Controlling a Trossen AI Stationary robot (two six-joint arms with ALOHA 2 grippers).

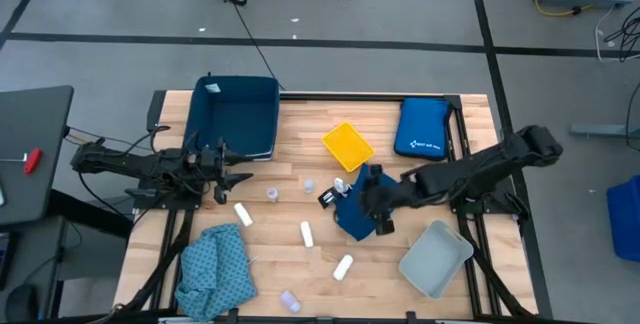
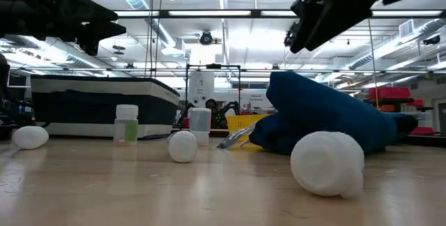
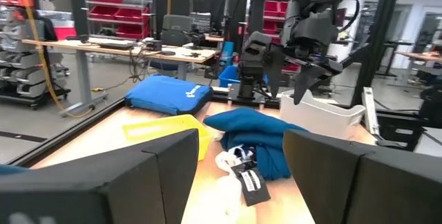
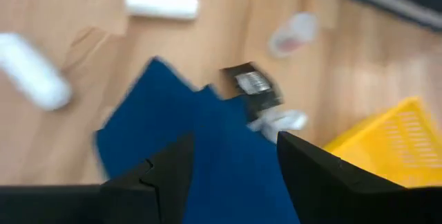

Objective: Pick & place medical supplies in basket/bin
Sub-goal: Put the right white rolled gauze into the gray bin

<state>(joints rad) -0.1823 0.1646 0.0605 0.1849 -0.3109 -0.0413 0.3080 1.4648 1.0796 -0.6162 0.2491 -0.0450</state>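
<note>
navy blue cloth (image 1: 352,216) lies crumpled (peaked) on table (image 1: 400,264).

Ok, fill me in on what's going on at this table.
The right hand hangs open over the navy cloth at mid-table, holding nothing. The left hand waits open beside the dark blue bin. White rolls, small vials and the teal cloth lie loose on the table; the grey bin looks empty.
</note>
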